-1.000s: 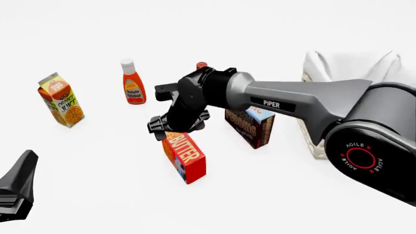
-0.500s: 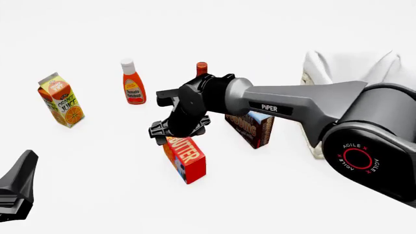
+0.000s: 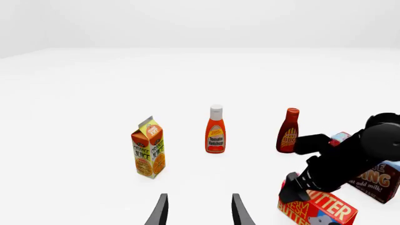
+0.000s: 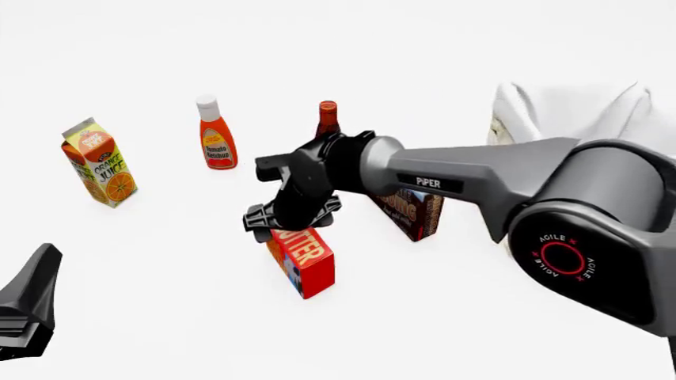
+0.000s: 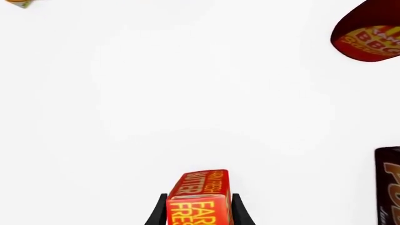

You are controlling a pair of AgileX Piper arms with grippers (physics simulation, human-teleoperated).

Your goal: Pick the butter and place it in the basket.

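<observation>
Far left of the butter point(image 4: 301, 261), the left gripper point(image 4: 24, 305) hung low with nothing between its fingers. In its own wrist view the two fingers stood apart, so it was open and holding nothing. It was well apart from the butter.

A juice carton point(image 4: 98, 161) and a ketchup bottle point(image 4: 217, 133) stood left of the butter and farther back. They were not in the way.

The butter lay on the table near the middle. It was a low, thin box lying flat, and its long side ran from back-left to front-right. The right gripper point(image 4: 287, 220) sat right on top of it. In the right wrist view the two fingers point(image 5: 160, 213) were on either side of the thin box, close to its sides. The jaws looked spread just wider than the box, not squeezing yet, though that was hard to be sure of. The right arm was much nearer, so it should do the grab.

Just right of the butter stood the pudding box point(image 4: 414, 211), with a sauce bottle point(image 4: 328, 120) behind. The basket point(image 4: 549, 111) was far right of the butter, partly hidden by the arm.
</observation>
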